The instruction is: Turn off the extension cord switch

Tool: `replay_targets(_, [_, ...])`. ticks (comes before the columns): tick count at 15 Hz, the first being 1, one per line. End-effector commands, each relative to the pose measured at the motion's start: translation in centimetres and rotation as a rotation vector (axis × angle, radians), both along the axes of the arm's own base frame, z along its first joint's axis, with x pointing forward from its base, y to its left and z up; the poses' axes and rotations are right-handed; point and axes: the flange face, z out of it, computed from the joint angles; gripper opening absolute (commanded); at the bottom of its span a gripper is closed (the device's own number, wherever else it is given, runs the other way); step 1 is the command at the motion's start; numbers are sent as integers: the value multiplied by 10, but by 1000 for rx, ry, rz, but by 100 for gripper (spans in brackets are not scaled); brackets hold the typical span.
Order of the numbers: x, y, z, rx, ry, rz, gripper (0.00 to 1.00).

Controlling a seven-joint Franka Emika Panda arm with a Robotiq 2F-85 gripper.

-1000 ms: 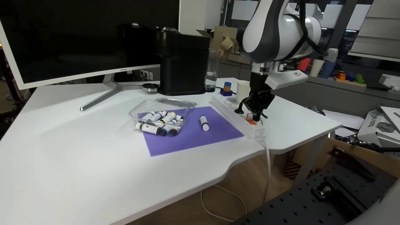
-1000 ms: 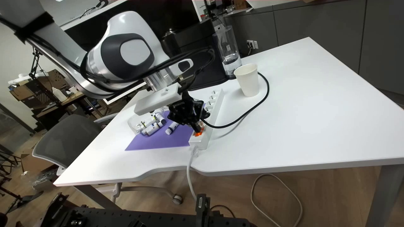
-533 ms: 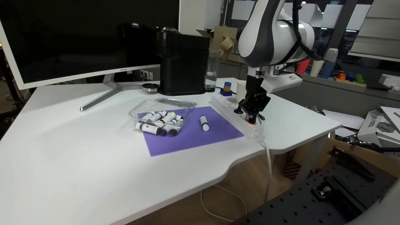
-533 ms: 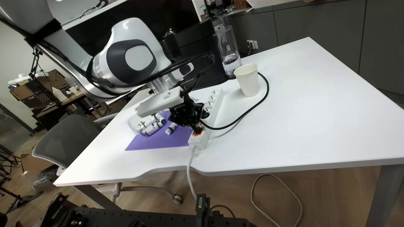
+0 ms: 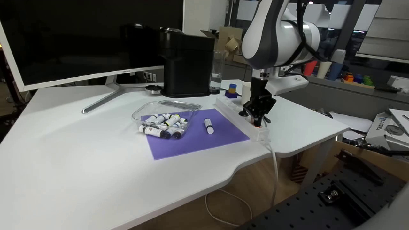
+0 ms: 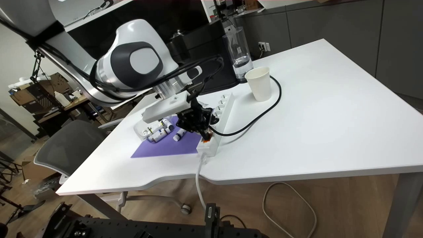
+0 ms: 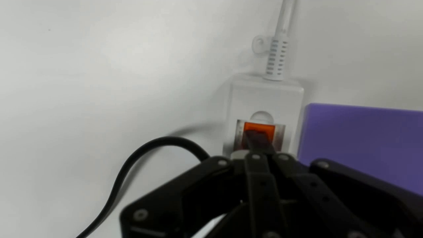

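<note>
Orange switch (image 7: 269, 128) under a closed gripper (image 7: 259, 140)

The switch is set in the top of the white power strip (image 7: 267, 97), near the end where the white cord (image 7: 277, 61) leaves. The gripper's jaws stand closed against each other with nothing between them, and their tips lie over the switch, seemingly touching it; whether they press it down cannot be told. In the wrist view the tips hide the switch's lower part, and the gripper's body covers the rest of the power strip. What shows is bright orange along the upper edge, darker below, between two pale bands. In both exterior views only a sliver of orange appears, too small to read its tilt.

Just beside the power strip lies a purple sheet (image 5: 191, 147), bearing a bottle (image 5: 208, 125) and, in part, a clear tub (image 5: 143, 111). On the opposite side a black cord (image 6: 251, 123) curves behind an upright paper cup (image 6: 258, 85).
</note>
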Motion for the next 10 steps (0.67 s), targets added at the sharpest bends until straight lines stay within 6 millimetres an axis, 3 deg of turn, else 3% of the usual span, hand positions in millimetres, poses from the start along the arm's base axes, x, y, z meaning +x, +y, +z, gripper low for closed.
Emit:
replay_targets(1, [8, 15, -17, -36, 8, -81, 0])
replay_targets(6, [11, 41, -32, -96, 43, -146, 0])
replay_targets(10, [10, 55, -5, -88, 48, -135, 0])
